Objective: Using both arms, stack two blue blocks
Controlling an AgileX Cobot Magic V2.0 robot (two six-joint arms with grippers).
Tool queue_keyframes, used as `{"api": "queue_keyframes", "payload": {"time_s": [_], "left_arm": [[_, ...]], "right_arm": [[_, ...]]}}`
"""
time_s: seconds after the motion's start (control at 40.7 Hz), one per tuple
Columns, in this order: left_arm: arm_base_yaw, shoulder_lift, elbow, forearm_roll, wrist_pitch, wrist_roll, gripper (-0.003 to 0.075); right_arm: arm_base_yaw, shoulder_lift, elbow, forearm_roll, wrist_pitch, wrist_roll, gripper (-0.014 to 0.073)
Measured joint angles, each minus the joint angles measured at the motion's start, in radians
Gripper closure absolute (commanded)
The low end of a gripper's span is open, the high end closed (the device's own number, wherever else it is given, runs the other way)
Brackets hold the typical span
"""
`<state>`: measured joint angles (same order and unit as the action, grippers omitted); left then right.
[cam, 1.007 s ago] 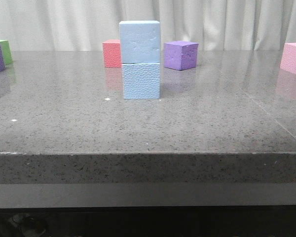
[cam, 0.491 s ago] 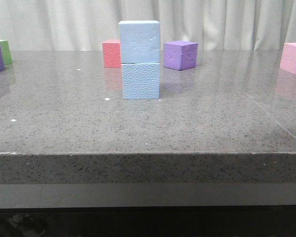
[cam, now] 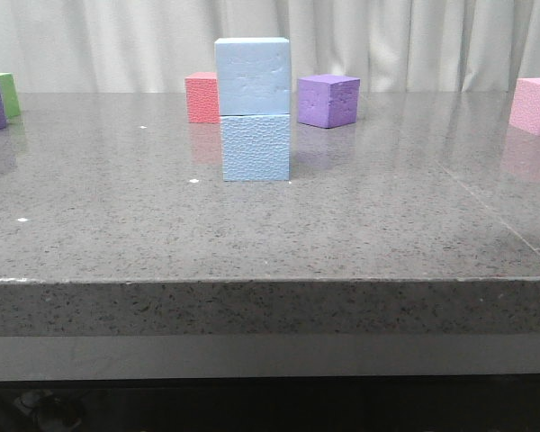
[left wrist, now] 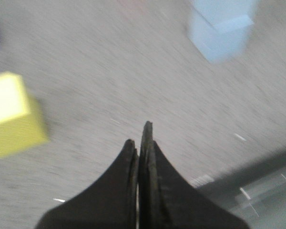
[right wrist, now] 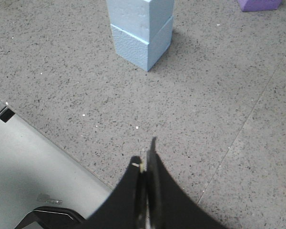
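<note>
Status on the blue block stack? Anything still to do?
Done: the upper blue block sits on the lower blue block, roughly flush, nothing touching either. In hand: nothing. The left gripper and right gripper are shut and empty, both clear of the stack. Left: nothing visible for the stacking itself; the left wrist view is blurred, so that arm seems to be moving.
</note>
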<state>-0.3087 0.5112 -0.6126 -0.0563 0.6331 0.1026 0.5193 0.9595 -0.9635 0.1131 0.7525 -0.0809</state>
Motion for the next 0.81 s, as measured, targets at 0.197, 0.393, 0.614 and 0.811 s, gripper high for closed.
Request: {"api": "queue_keyframes", "payload": {"time_s": [0.197,0.393,0.614,0.811], "left_arm": [[0.175,-0.412,0.303,0.024,-0.213,0.003,0.0738],[0.242,-0.499,0.460,0.011,-0.282,0.006,0.0738],[0.244,-0.487,0.599,-0.019,-0.499,0.006,0.0738],[0.244,-0.518,0.620,-0.066,-0.577,-0.009,0.0738]], "right_arm": [[0.000,0.000,0.000,0.000,0.002,0.000,0.0610],[0.000,0.000,0.002,0.004,0.009,0.000,0.0610],[0.000,0.000,0.002,0.004,0.017,0.000,0.0610],[0.000,0.000,0.002,0.004,0.020,0.000,0.0610]]}}
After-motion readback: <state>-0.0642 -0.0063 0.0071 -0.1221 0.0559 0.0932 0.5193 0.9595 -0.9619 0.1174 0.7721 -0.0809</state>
